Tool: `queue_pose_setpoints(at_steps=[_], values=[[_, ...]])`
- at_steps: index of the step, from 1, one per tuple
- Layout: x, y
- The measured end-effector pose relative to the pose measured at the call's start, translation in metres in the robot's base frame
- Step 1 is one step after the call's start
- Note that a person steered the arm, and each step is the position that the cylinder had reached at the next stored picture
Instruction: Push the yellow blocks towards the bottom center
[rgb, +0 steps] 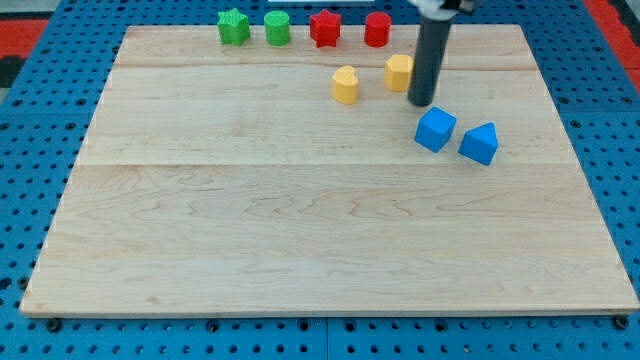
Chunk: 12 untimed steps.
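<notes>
Wooden board (300, 230), my tip (421, 103) (no end effector jaws) partly hiding yellow block (398, 72).

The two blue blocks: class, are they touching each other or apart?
Apart. The camera view shows a thin strip of bare wood between the blue cube and the other blue block.

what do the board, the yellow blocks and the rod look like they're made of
Board: pale wood, likely joined planks, with visible grain, seams and a matte finish.
Yellow heart-shaped block and second yellow block: probably plastic or painted wood, with uniform colour and a slight sheen.
Rod, my tip just right of the second yellow block: dark, smooth, matte; metal or plastic, unclear.
</notes>
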<state>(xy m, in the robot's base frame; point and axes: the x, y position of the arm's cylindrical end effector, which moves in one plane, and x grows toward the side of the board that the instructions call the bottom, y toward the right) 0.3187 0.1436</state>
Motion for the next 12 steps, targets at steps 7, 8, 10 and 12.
queue_pose_setpoints(at_steps=[7,8,10,12], values=[[-0.009,-0.21],[0.047,-0.266],[0.074,-0.32],[0.042,-0.234]])
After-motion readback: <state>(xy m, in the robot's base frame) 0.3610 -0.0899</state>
